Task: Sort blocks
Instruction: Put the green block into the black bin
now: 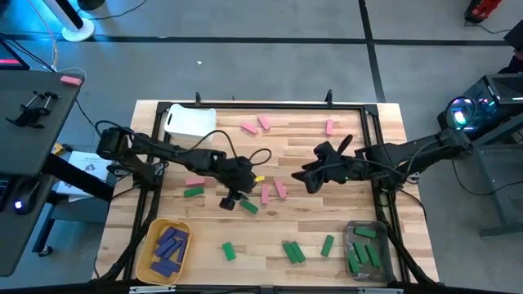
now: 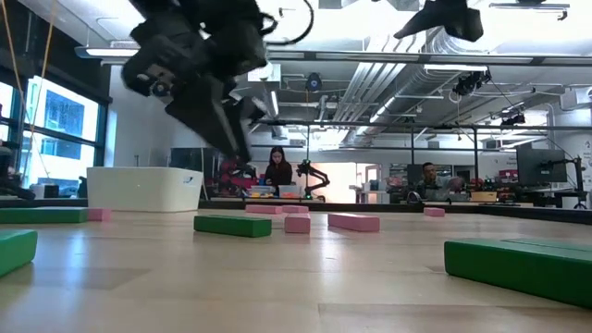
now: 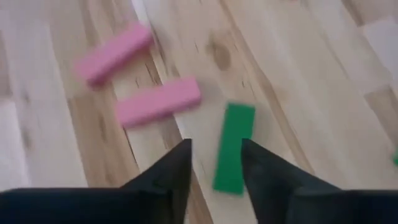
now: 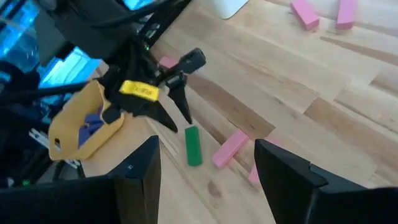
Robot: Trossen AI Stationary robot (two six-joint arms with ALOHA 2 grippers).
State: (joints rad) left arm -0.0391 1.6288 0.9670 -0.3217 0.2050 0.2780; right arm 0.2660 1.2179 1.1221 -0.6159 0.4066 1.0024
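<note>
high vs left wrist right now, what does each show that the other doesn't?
Only the high view: the whole table, the white bin, the yellow bin of purple blocks, the clear bin of green blocks, and the right gripper hovering open at mid-table.
Only the left wrist view: a close-up of the left gripper with its fingers parted above a green block.
Both: the left gripper, that green block, the two pink blocks beside it, and the wooden tabletop.

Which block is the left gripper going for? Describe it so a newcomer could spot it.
Start at the table centre, where the left gripper hangs. Just beyond its fingertips lies a green block, flat on the wood. The two nearest blocks are pink; it is the only green one there.
</note>
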